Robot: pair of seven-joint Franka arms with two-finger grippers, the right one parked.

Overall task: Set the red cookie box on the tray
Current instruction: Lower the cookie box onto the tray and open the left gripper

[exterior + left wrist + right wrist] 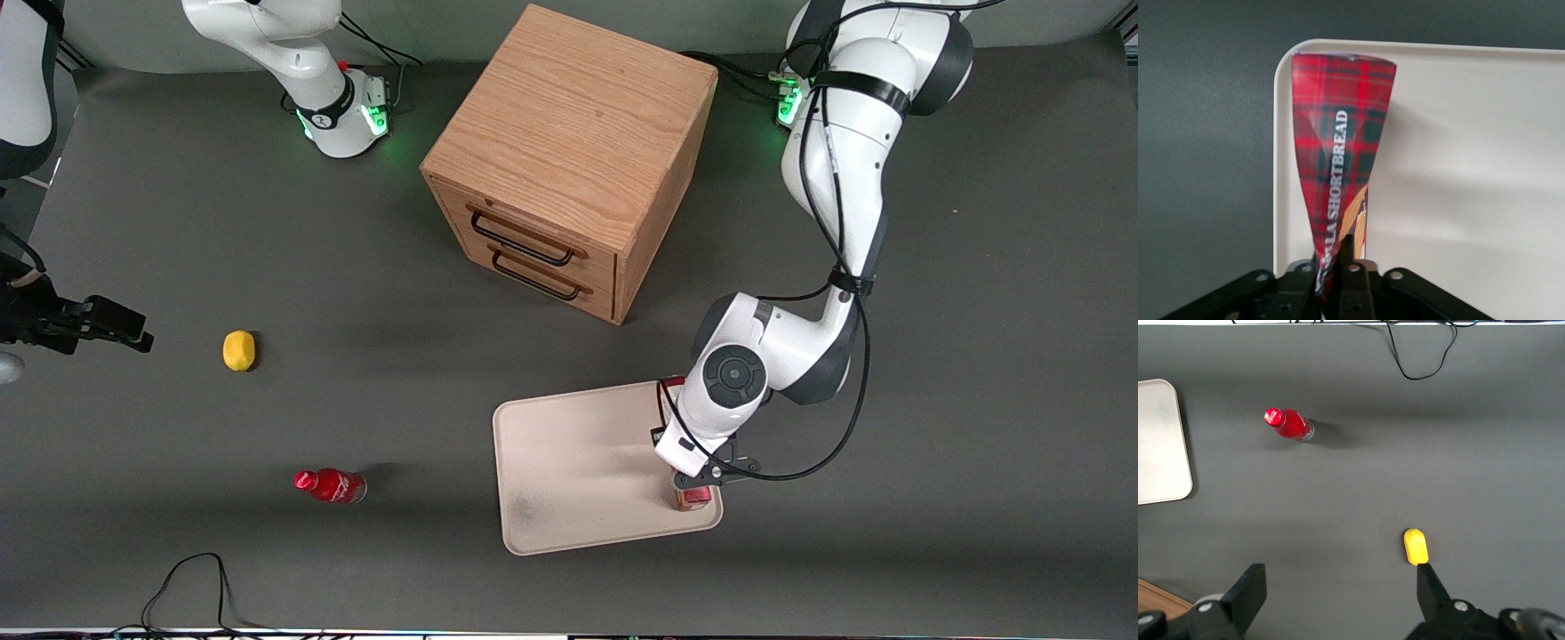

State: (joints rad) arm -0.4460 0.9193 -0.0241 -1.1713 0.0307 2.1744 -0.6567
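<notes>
Box held over the tray's edge, ready to be set down.

The left arm's gripper (693, 481) has its jaws pinched closed on the middle of the red cookie box (1341, 160), which the wrist view shows stretching away from the fingers with its long axis running along the tray's (569, 471) rim. In the front view the box sits at about four o'clock on the tray, just inside the edge nearest the working arm; its long axis runs roughly from eleven to five o'clock, mostly hidden under the wrist. Whether it already rests on the tray cannot be told. Gripping by the middle likely lets the carton be laid flat along the rim. At twelve o'clock from the tray stands the wooden drawer cabinet (569, 160); the small red bottle (331, 485) lies at nine o'clock on the table (978, 400).
</notes>
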